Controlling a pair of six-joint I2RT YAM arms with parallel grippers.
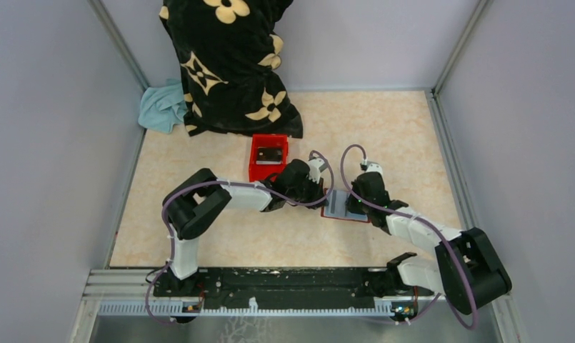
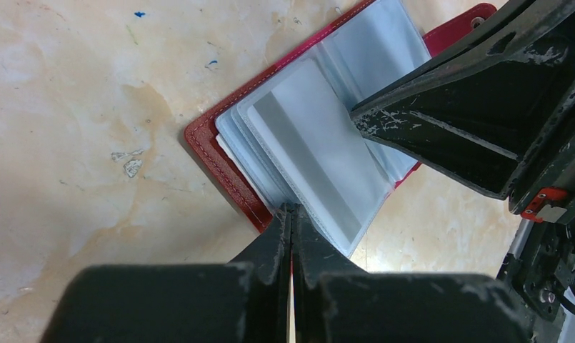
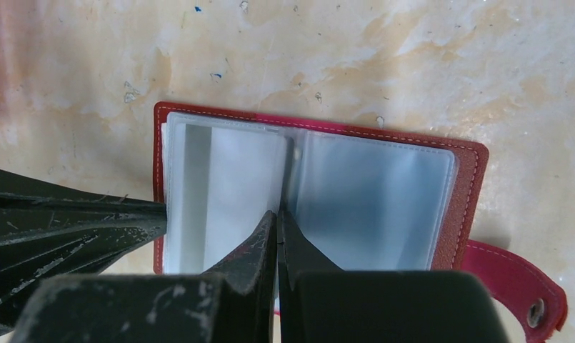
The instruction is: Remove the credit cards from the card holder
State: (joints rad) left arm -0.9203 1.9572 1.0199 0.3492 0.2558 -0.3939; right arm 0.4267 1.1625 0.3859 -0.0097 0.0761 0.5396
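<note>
The card holder (image 1: 339,216) lies open on the table, its dark red cover (image 2: 216,153) under clear plastic sleeves. A pale credit card (image 2: 306,143) with a grey stripe shows in the top left-hand sleeve, and the same credit card (image 3: 227,186) appears in the right wrist view. My left gripper (image 2: 292,207) is shut, its tips at that sleeve's outer edge; whether they pinch anything does not show. My right gripper (image 3: 278,212) is shut, tips pressing on the sleeves at the centre fold. From above, the left gripper (image 1: 326,194) and right gripper (image 1: 352,207) are apart at the holder.
A bright red open box (image 1: 268,158) with a dark item inside stands just behind the left gripper. A black flowered blanket (image 1: 227,64) and a teal cloth (image 1: 163,107) lie at the back left. The holder's snap strap (image 3: 527,293) sticks out to one side.
</note>
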